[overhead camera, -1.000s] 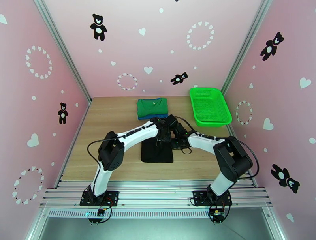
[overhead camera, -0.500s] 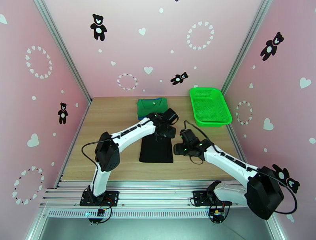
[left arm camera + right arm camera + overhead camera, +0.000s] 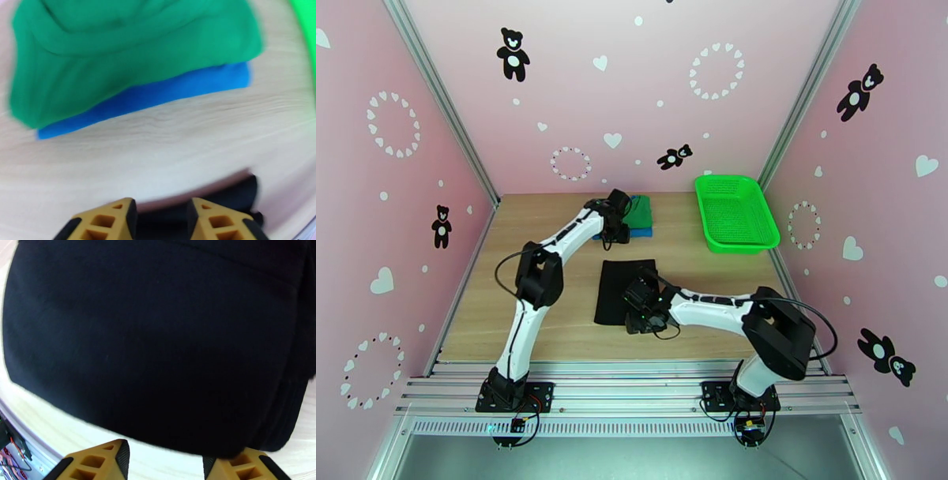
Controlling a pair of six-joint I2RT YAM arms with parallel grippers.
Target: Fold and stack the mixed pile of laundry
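My right gripper [image 3: 166, 461] sat parted and empty at the near edge of the black garment [image 3: 616, 288]. The left gripper [image 3: 160, 215] was likewise parted and empty beside the green garment [image 3: 130, 51], which lay atop the blue T-shirt [image 3: 177, 89]. I judged I needed every layer pinched.

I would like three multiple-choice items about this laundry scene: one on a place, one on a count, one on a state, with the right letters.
1. The green garment lies: A on the blue garment; B in the basket; C under the blue garment.
2. Garments on the table: A two; B three; C five.
3. The black garment is: A folded flat; B crumpled; C hanging.
Answers: 1 A, a blue edge shows beneath the green; 2 B, green, blue and black; 3 A, it forms a neat rectangle on the wood.
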